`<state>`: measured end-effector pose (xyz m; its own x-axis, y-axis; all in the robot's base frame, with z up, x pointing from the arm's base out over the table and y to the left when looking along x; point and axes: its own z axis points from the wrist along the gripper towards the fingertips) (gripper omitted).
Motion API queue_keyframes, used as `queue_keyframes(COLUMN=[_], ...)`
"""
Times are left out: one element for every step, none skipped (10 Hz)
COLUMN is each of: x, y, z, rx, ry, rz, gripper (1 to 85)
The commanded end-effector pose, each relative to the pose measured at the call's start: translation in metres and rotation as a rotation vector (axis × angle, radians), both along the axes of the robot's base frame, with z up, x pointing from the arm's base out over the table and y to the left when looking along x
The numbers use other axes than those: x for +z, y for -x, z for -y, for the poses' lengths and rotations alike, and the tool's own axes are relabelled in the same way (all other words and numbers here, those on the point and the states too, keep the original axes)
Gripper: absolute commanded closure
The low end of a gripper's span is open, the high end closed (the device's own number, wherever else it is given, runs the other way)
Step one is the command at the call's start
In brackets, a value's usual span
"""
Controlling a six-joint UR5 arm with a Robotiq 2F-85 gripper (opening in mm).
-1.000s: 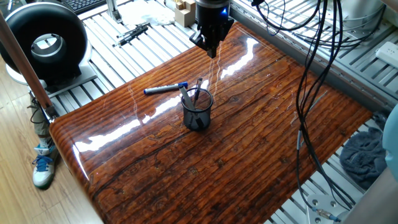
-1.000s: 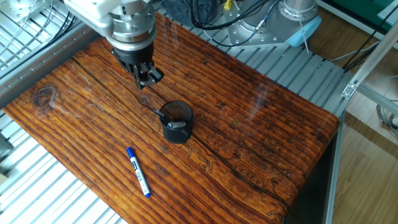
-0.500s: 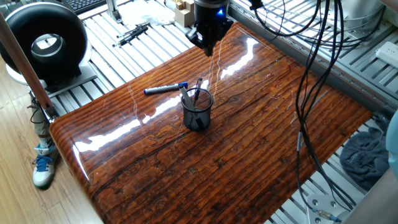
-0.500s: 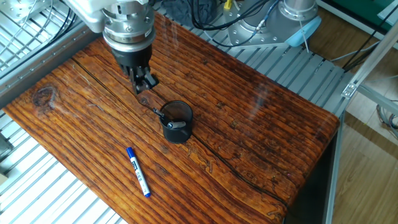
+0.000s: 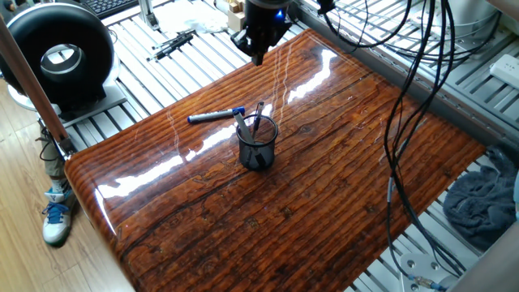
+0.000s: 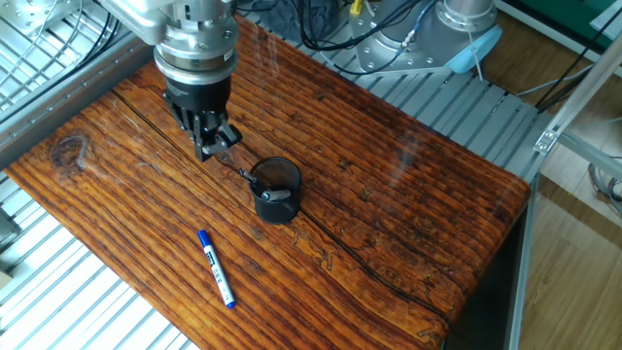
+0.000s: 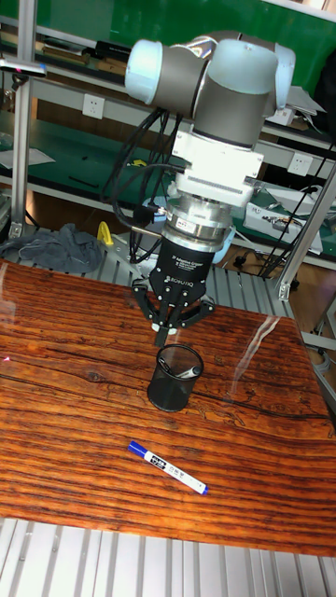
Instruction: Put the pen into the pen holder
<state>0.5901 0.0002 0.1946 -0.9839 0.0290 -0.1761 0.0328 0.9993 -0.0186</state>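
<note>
The pen (image 5: 215,116) lies flat on the wooden table (image 5: 324,186), its blue cap end pointing toward the pen holder; it also shows as the pen (image 6: 216,267) and the pen (image 7: 168,467). The pen holder (image 5: 258,144), a black mesh cup with dark pens sticking out, stands upright mid-table, also seen as the pen holder (image 6: 276,191) and the pen holder (image 7: 175,377). My gripper (image 5: 259,53) hangs above the table behind the cup, apart from both. In the other views the gripper (image 6: 208,146) (image 7: 166,336) has its fingers together, holding nothing.
A black jointed tool (image 5: 172,43) lies on the metal slats beyond the table's far-left edge. A round black device (image 5: 57,55) stands at the left. Black cables (image 5: 403,89) hang over the table's right side. A grey cloth (image 5: 478,203) lies off the right edge.
My gripper has shifted a little to the left in both fixed views, staying above the table. The pen and the pen holder have not moved.
</note>
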Motion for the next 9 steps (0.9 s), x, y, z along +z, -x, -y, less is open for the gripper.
queue_keyframes(x=[-0.002,-0.004,-0.007,-0.009,-0.01,-0.009,-0.005,-0.002,-0.003], y=[0.003,-0.003,-0.013,-0.022,-0.029,-0.035,-0.038,-0.043,-0.049], z=[-0.006,-0.013,-0.017,-0.018,-0.021,-0.025,-0.028,-0.03,-0.036], rx=[0.184,0.2,0.214,0.244,0.288,0.332,0.384,0.42,0.469], ry=[0.034,0.037,0.045,0.061,0.056,0.043,0.042,0.053,0.056], rz=[-0.048,-0.052,-0.047,-0.049,-0.059,-0.072,-0.094,-0.104,-0.106], gripper=[84.3,84.3,84.3,84.3,84.3,84.3,84.3,84.3,84.3])
